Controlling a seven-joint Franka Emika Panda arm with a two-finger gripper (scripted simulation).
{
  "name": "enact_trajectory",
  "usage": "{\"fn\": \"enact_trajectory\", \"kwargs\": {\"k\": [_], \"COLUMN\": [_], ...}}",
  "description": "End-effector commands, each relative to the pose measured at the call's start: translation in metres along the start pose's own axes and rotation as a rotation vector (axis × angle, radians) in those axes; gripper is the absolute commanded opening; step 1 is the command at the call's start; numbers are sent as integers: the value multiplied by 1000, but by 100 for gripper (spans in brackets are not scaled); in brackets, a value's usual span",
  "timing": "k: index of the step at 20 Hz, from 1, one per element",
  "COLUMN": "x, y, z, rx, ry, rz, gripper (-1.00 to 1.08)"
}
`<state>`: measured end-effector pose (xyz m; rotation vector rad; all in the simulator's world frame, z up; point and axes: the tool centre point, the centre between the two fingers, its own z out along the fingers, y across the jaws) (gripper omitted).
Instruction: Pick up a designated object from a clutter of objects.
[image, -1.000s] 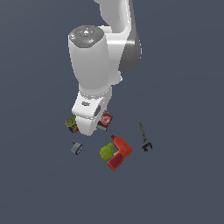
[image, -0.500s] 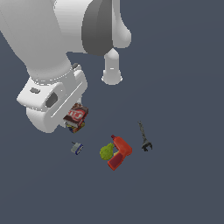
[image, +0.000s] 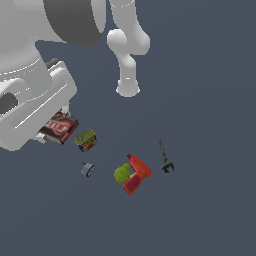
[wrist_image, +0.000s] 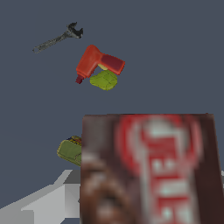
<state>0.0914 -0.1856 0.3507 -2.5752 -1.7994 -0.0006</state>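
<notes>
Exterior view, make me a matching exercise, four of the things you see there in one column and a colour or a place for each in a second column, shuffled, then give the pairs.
Things:
1. brown-maroon box
2. olive-green box
3. pear
4. wrench

Descriptions:
A. black, farthest toward the exterior view's right
B. green, touching the red drill
C. at the hand, red label with white lettering
D. orange-red side, just beside the brown-maroon box

Pairs: 1-C, 2-D, 3-B, 4-A
</notes>
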Motion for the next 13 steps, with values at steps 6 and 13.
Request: {"fn": "enact_trajectory", "kwargs": {"k": [6,13], "x": [-14,-16], "y": [13,16], "z": [-14,-17], "rx": [0,0], "ry": [-1,-1], "rz": [0,0], "gripper": [-100,-100]}}
